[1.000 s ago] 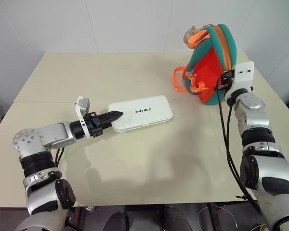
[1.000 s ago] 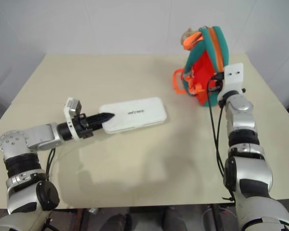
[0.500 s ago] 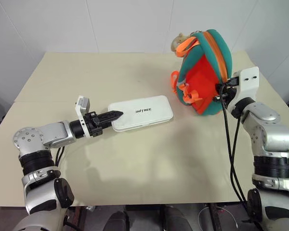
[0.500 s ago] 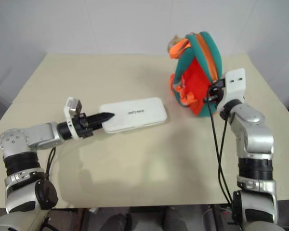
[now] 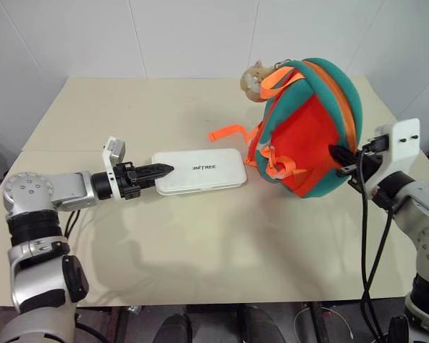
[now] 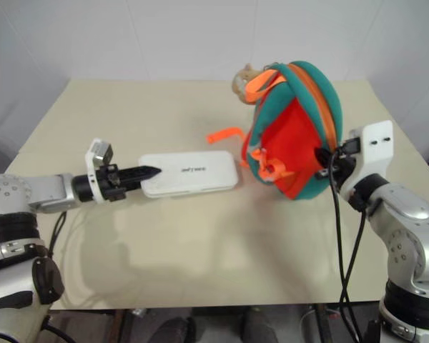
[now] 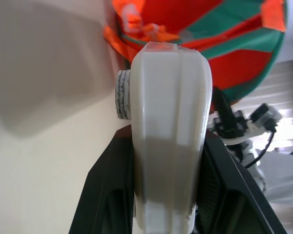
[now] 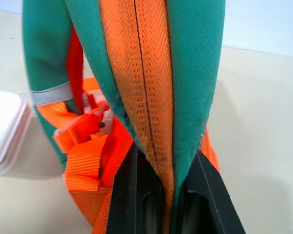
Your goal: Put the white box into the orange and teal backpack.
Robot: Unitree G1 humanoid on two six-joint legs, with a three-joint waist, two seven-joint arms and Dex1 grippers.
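Right gripper (image 8: 158, 195) clamps the backpack (image 5: 311, 136); left gripper (image 5: 159, 170) seemingly pinches the white box (image 5: 198, 171) end

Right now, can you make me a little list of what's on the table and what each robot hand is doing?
table: beige top
white box: held level above the table, dark lettering on lid
orange and teal backpack: beside the box, zip strip looks closed
plush charm: tan, at backpack top
left hand: clamped on the box's end
right hand: shut on the backpack's zip edge
box in backpack: not yet
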